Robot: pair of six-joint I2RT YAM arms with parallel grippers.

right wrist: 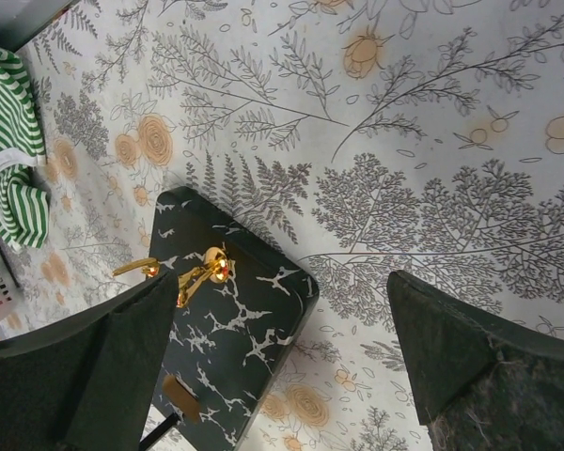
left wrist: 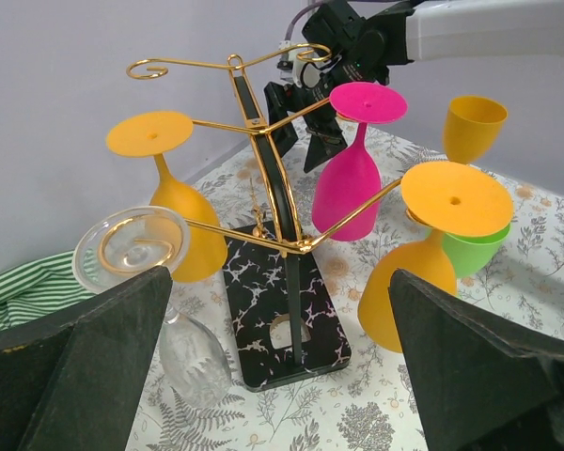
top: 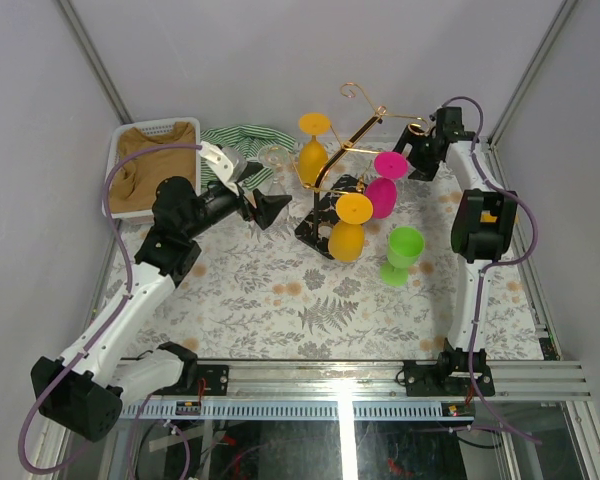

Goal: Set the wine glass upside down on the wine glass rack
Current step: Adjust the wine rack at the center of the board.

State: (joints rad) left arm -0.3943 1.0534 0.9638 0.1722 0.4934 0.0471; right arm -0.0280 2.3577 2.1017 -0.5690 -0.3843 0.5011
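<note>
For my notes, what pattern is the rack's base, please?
Black base with white veining; left wrist view.

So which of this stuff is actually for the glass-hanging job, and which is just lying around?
For the job: wine glass rack, green wine glass standing upright.
Lying about: green striped cloth, white basket, brown cloth inside it.

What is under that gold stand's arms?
Four upside-down glasses: a clear glass, a pink glass, an orange glass and a second orange glass. Below sits the black base, hiding the tablecloth beneath it.
</note>
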